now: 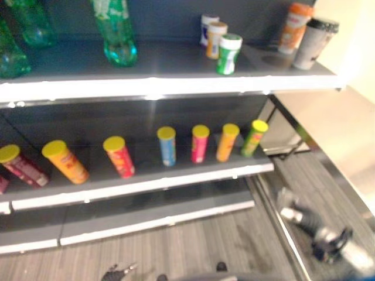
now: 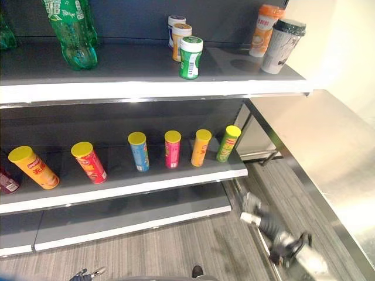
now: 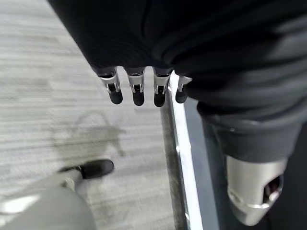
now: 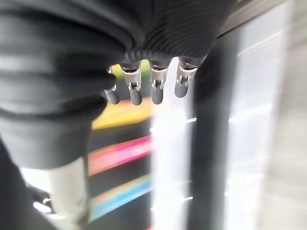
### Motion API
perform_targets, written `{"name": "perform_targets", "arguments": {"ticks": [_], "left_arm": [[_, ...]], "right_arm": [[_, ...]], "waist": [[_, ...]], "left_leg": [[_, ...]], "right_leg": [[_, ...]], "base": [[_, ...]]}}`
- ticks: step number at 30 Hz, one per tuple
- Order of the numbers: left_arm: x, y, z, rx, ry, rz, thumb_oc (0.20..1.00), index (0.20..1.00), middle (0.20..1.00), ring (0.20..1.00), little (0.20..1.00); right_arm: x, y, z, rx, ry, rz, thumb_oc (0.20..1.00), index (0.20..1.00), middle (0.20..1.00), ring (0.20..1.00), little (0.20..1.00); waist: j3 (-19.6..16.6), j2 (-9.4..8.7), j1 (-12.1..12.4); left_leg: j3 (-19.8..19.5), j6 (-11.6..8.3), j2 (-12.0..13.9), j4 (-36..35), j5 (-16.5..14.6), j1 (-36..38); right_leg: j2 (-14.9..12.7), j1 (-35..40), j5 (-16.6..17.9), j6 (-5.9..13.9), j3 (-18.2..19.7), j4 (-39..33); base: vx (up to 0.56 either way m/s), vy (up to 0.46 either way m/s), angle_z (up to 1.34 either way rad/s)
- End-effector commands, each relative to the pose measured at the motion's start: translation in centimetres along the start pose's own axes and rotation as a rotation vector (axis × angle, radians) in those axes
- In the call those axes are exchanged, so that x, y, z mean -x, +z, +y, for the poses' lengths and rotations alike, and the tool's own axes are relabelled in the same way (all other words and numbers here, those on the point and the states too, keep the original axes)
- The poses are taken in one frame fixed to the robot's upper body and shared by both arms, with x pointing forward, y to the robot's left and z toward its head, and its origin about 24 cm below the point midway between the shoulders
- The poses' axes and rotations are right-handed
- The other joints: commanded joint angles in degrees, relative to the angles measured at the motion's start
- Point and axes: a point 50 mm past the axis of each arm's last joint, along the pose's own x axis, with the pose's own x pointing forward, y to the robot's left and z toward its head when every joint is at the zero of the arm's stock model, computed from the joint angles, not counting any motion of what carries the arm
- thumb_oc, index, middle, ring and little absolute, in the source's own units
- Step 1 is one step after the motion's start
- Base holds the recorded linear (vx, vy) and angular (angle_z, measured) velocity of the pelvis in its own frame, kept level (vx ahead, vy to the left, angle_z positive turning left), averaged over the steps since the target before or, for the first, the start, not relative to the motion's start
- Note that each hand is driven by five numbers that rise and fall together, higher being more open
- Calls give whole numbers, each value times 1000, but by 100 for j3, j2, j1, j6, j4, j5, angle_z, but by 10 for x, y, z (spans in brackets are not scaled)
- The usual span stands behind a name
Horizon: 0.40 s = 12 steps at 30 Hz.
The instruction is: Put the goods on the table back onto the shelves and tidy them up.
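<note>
Currently the left hand (image 3: 139, 88) and the right hand (image 4: 153, 86) each hang with fingers straight and relaxed, holding nothing. On the dark grey middle shelf (image 2: 146, 184), yellow-lidded cylindrical snack cans (image 2: 172, 148) stand spread along it toward its right end. Green plastic bottles (image 2: 73, 35) and lidded cups (image 2: 281, 45) stand on the top shelf (image 2: 146, 88).

top shelf (image 2: 146, 73) – middle bare | bottles (image 2: 73, 32), cups (image 2: 281, 44) flank

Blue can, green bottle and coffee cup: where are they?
Blue can (image 2: 139, 151), right eye view, middle of its side.
Green bottle (image 2: 74, 32), right eye view, its body.
Coffee cup (image 2: 281, 47), right eye view, its side below the dark lid.
</note>
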Motion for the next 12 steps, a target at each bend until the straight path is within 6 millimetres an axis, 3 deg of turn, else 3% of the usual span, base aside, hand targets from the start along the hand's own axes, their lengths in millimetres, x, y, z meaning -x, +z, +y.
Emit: {"name": "perform_targets", "arguments": {"ticks": [1, 4, 5, 12], "left_arm": [[-5, 25, -5, -94, -14, -74, 1000, 1000, 1000, 1000, 1000], [-5, 28, -6, -100, -13, -84, 1000, 1000, 1000, 1000, 1000], [-6, 34, -9, -126, -14, -105, 1000, 1000, 1000, 1000, 1000], [-6, 43, -11, -137, -13, -134, 1000, 1000, 1000, 1000, 1000]], "right_arm": [[-37, -22, -12, 198, -196, 162, 1000, 1000, 1000, 1000, 1000], [-41, -34, -12, 197, -241, 218, 1000, 1000, 1000, 1000, 1000], [-47, -59, -10, 140, -344, 321, 1000, 1000, 1000, 1000, 1000], [-45, -79, -9, 69, -424, 424, 1000, 1000, 1000, 1000, 1000]], "waist": [[66, 80, 298], [77, 82, 326], [82, 122, 403], [122, 181, 484]], "left_leg": [[269, -493, 622, 43, -578, 416], [243, -481, 615, 43, -580, 426], [187, -449, 598, 43, -609, 469], [99, -431, 590, 43, -613, 528]], "right_leg": [[-653, -80, 29, 530, -169, 172], [-659, -57, 21, 525, -183, 176], [-661, 15, -14, 510, -222, 190], [-659, 160, -88, 473, -300, 202]], "base": [[-8, -8, -7], [-3, -1, -2], [21, -10, 3], [13, -10, 9]]}}
